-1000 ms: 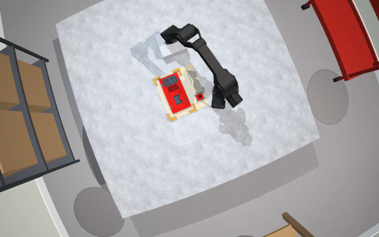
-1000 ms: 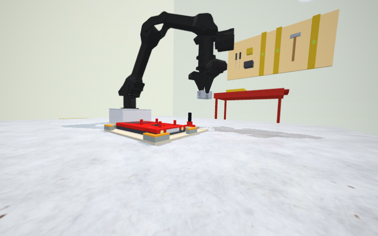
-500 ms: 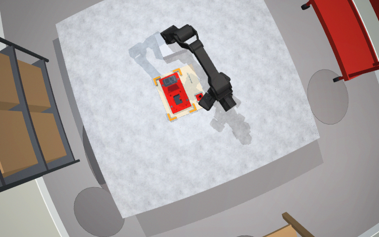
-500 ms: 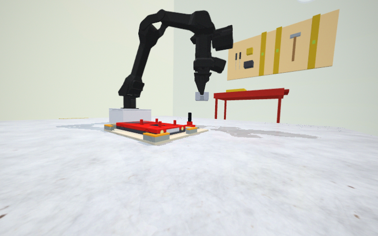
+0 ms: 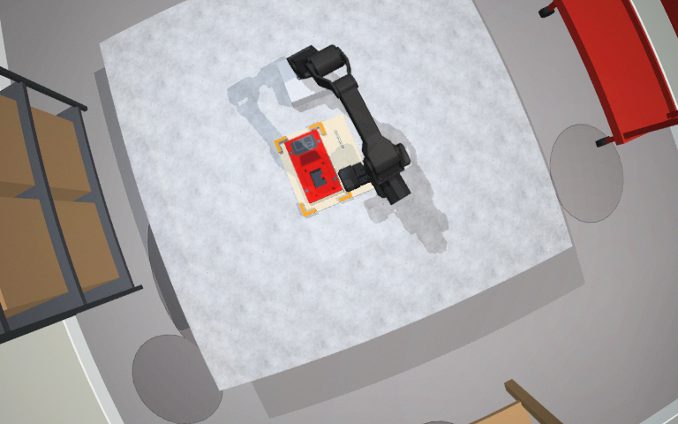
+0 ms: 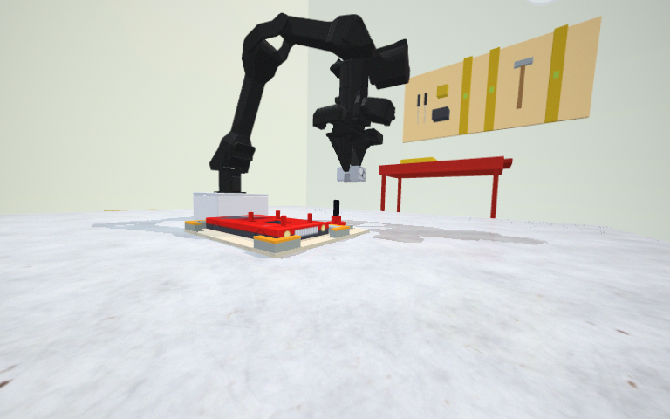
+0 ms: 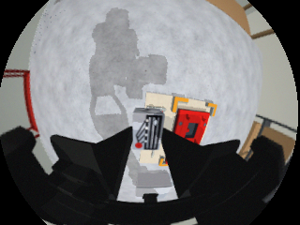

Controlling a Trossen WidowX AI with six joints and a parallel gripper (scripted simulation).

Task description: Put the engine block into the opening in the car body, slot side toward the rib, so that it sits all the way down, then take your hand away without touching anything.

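My gripper (image 6: 352, 168) (image 7: 146, 130) is shut on the grey engine block (image 6: 347, 175) (image 7: 154, 131) and holds it high above the table, to the right of the car body in the exterior view. The block's ribbed top faces the wrist camera. The red car body (image 5: 326, 189) (image 6: 236, 225) (image 7: 201, 116) lies flat between orange-topped corner brackets. Its dark opening (image 5: 317, 177) (image 7: 190, 129) shows in the top view and the wrist view. In the top view the arm hides the block. The rib and the slot side cannot be told clearly.
A cream base board (image 5: 339, 124) (image 6: 222, 240) lies under the car body, with corner brackets (image 5: 307, 211) (image 6: 276, 242) around it. A black post on a red foot (image 6: 336, 218) stands beside the car body, below the block in the exterior view. Short red pegs rise from the car body.
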